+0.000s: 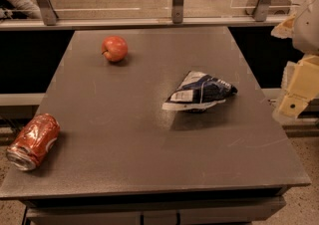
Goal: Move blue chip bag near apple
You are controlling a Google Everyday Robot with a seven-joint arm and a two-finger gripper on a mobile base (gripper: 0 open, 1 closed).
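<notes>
Desk [124, 164]: flat, matte grey-brown top, faintly scratched, squared edges. Chip bag [199, 93]: dark navy foil, crumpled into a rough wedge, with white label patches and a pale silvery edge along its lower left side. It lies flat, right of the desk's centre. Apple [114, 48]: small, round, smooth, red with an orange-yellow blush, stem dimple toward its left. It sits at the back left of the desk, well apart from the bag. Can [33, 141]: red metal, crushed and dented, on its side at the front left corner, silvery end facing front. End effector [297, 92]: cream-coloured blocky parts at the right edge of view, beyond the desk's right edge, apart from the bag; fully open. Behind the desk, three grey metal brackets [178, 0] hold a clear panel.
</notes>
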